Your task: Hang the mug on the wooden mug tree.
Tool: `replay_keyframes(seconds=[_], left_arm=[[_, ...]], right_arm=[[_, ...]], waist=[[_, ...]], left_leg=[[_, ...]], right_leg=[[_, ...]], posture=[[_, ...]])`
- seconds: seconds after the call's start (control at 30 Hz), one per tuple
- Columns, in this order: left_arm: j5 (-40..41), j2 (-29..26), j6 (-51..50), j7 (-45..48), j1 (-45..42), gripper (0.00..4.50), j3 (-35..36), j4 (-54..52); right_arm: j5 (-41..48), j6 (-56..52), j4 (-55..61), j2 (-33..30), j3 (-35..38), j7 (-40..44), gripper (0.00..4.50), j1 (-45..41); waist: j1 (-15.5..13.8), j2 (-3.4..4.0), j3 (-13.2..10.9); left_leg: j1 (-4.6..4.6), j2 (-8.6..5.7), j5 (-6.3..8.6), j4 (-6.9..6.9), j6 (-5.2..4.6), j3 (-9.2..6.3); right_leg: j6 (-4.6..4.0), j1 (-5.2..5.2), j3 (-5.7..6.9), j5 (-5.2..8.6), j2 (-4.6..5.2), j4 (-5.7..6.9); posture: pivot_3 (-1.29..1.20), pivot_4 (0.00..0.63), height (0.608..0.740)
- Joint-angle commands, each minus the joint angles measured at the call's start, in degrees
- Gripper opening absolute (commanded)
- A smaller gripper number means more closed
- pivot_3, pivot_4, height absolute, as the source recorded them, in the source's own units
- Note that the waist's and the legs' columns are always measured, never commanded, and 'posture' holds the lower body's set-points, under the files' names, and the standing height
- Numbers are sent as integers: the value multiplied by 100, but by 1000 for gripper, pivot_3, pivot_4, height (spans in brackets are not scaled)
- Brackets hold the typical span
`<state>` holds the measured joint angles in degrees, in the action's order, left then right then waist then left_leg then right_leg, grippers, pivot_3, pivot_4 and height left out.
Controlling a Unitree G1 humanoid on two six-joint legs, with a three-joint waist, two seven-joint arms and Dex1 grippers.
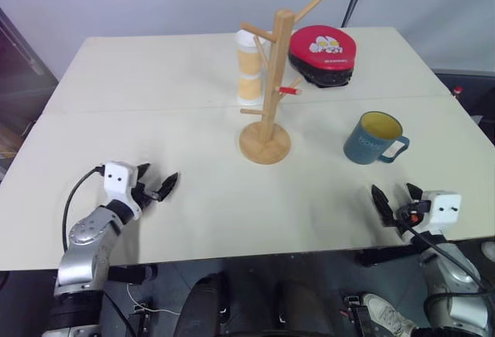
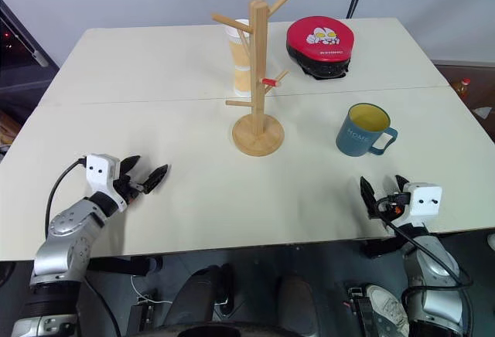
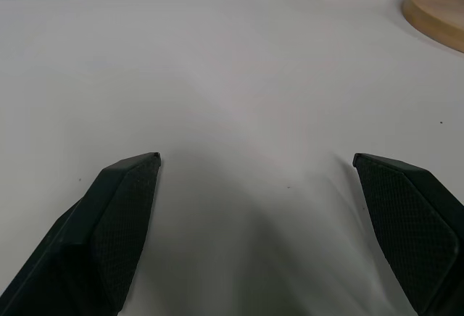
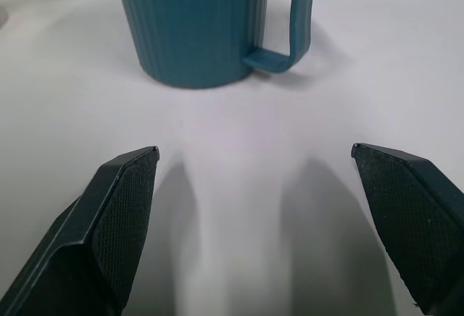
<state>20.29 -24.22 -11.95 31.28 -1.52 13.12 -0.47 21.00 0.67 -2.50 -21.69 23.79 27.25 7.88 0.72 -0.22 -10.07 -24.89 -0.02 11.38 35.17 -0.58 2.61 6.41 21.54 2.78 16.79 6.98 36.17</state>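
right claw [image 1: 396,202]: jaws spread wide, empty, resting low at the near table edge, pointing straight at the mug [image 1: 373,138]. mug: upright on the table [image 1: 155,105], to the right of the tree [image 1: 268,90] and a little nearer the robot than its base, well apart from it; directly ahead of the right claw with bare table between. handle: loop on the mug's right, away from the tree, turned slightly toward the robot. left claw [image 1: 157,188]: jaws also spread, empty, on the far side of the tree from the mug, well apart from both. nearer arm: right, plainly. tree: upright post on round base, pegs angled upward, one red-tipped peg pointing toward the mug's side. judgement: the reach runs straight forward from the right claw; the handle must stay free for a peg.
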Motion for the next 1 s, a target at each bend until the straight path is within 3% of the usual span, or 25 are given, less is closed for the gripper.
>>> replay_keyframes(seconds=[0.03,0.43,0.73,1.0], left_arm=[[-7,4,5,-96,132,4500,84,-229],[316,127,-196,200,126,4500,-244,-691],[684,-33,-545,1441,-35,4500,-1469,-1837],[803,-81,-756,1812,-444,4500,-1959,-2207]], right_arm=[[-4,146,-97,-83,51,70,4425,-32],[-90,101,-21,-50,-41,-48,4425,-147],[-227,124,93,-3,49,-528,4425,-237],[-529,307,75,-77,236,-1282,4425,-479]], waist=[[-1,0,0],[-6,-1,0],[-6,2,1],[-11,9,0]], left_leg=[[0,0,0,0,0,0],[0,-1,0,1,0,1],[0,-1,0,0,0,2],[0,-3,-7,1,-11,5]], right_leg=[[0,0,0,0,0,0],[-3,-1,0,0,2,-3],[-7,-2,-2,1,2,-5],[-8,-2,-4,2,-1,-5]], posture=[[0,150,740],[0,150,740],[0,150,740],[0,150,740]])
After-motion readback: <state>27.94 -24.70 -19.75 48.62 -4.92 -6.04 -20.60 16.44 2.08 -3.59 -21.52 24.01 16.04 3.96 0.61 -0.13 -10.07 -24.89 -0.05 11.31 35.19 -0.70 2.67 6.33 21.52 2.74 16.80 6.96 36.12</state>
